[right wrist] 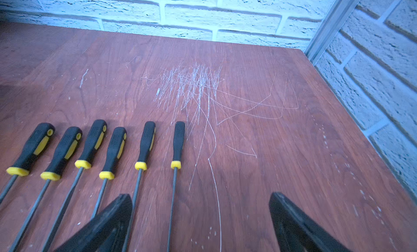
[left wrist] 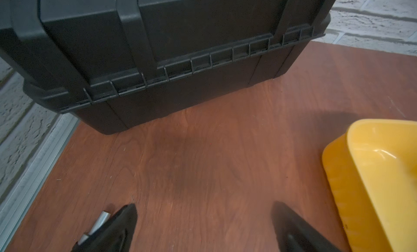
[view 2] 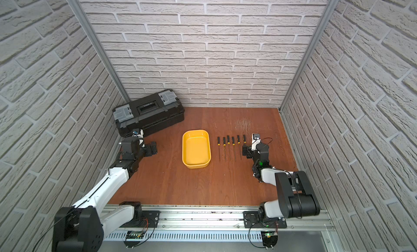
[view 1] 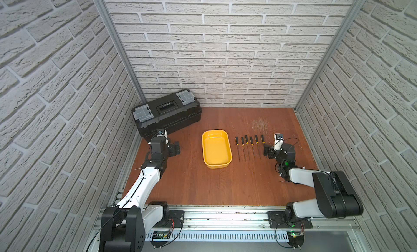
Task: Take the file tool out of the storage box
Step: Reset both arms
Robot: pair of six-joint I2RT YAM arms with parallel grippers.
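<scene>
Clearly left end effector (left wrist: 204, 204), right end effector (right wrist: 200, 194) gape empty — right wrist: files (right wrist: 144, 147); left wrist: storage box (left wrist: 336, 171).

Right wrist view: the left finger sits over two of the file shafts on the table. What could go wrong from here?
The right gripper's left finger overlaps the thin shafts of two of the six black-and-yellow-handled files, so a sideways move may scatter the row. The shallow yellow plastic tray looks empty, so a reach into it would likely grasp nothing.

Jaws spread wide, empty: left end effector (left wrist: 204, 205), right end effector (right wrist: 200, 195).
</scene>
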